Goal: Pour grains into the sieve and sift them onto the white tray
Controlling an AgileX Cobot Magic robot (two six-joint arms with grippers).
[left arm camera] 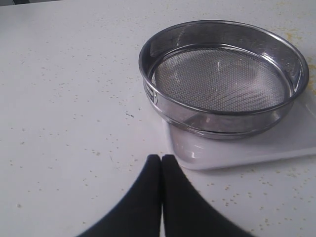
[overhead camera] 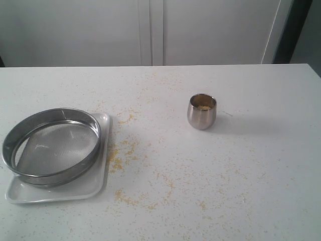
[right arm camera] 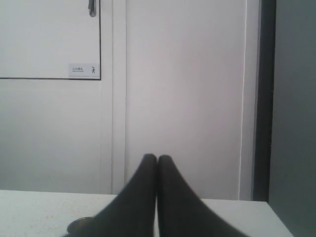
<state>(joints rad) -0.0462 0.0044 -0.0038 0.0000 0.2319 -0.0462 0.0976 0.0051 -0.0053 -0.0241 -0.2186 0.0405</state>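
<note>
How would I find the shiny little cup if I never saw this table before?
Start at the big white table, speckled with spilled yellow grains. A wide sieve sits on a white tray at the left of the exterior view; look right, past the middle. There the cup stands alone: small, rounded, shiny steel, grains inside, much narrower than the flat sieve.

A single small white label [right arm camera: 84, 70] is stuck on the pale cabinet door [right arm camera: 49, 123], well beyond the right fingers [right arm camera: 143, 190] and higher than their tips. It carries a short line of tiny dark print, too small to read. Beside the print is a small dark pictogram-like mark that cannot be made out.
</note>
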